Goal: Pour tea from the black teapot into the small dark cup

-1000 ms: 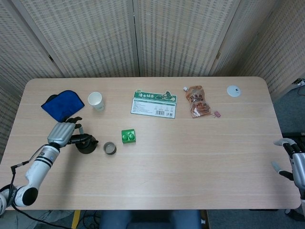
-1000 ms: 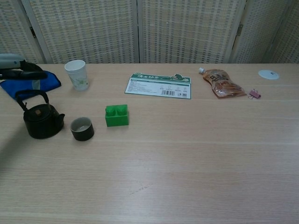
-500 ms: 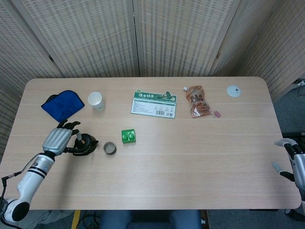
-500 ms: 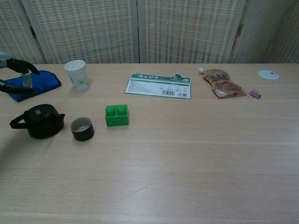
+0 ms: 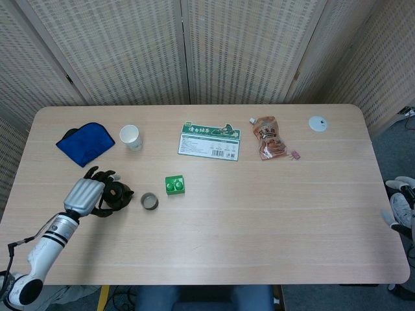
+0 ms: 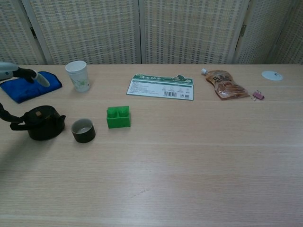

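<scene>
Chinese lettering is showing, illegibly, on the green card (image 5: pixel 209 141); left hand (image 5: pixel 87 195) is spreading wide beside the black teapot (image 6: pixel 43 123), the small dark cup (image 6: pixel 83 131) standing near.

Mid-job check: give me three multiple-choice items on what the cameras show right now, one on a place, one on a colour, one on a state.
1. What stands directly beside the black teapot, toward the green block?
A. the white paper cup
B. the small dark cup
C. the snack pouch

2. What colour is the cloth at the table's far left?
A. blue
B. red
C. yellow

3. How does the teapot stand?
A. lifted and tipped over the cup
B. lying on its side
C. upright on the table

Answers: 1 B, the small dark cup sits between teapot and block. 2 A, the folded cloth is plainly blue. 3 C, its base rests flat on the wood, with the left hand at its handle side.
</scene>
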`<state>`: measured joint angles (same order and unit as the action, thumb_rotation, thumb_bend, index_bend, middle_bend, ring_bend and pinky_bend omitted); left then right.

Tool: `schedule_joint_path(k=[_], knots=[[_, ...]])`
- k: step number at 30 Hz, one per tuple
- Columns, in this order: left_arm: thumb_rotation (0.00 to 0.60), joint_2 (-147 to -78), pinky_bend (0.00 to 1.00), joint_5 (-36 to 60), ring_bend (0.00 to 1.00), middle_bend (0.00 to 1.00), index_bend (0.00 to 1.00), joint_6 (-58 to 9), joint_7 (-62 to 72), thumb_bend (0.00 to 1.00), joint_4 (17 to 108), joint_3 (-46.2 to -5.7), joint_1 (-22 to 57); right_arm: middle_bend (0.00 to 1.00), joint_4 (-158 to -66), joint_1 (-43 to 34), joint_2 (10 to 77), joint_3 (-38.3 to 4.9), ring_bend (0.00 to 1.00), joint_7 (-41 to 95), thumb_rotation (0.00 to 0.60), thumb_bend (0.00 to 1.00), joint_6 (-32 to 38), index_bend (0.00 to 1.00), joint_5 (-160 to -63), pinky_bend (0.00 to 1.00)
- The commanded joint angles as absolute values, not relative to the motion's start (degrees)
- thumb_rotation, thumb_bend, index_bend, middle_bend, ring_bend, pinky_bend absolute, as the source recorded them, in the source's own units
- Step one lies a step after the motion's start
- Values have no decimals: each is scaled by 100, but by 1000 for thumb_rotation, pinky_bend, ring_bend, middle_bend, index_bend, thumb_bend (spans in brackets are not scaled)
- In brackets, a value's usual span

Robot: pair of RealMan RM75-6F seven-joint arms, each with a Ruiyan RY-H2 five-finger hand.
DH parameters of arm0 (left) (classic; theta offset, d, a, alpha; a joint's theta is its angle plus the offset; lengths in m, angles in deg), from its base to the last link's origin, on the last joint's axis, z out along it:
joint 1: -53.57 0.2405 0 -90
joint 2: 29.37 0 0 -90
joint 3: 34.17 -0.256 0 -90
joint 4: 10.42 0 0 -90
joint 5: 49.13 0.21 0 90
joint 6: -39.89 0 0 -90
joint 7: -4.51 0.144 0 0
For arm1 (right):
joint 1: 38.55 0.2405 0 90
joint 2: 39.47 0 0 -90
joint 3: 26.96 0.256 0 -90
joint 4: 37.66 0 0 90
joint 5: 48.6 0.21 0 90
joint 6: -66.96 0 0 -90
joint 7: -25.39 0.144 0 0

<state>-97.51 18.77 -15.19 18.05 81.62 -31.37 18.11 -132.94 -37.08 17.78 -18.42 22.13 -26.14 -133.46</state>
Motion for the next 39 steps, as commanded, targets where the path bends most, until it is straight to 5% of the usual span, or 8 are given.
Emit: schedule_joint_path(k=[1,39], knots=[[588,-9876,0,1886,160,118,167,-1464,1873,35,8021,-3175,1807,301,-13310,-3707,1775,-1837,287,2194,600,129,-2624,344,-13346,383],[600,-10615,0,1567,160,118,184,-1097,1643,36,6556,-2931,1762,299,-13362,-3756,1871,-2198,292,2158,600,131,-2190,344,-13348,383]])
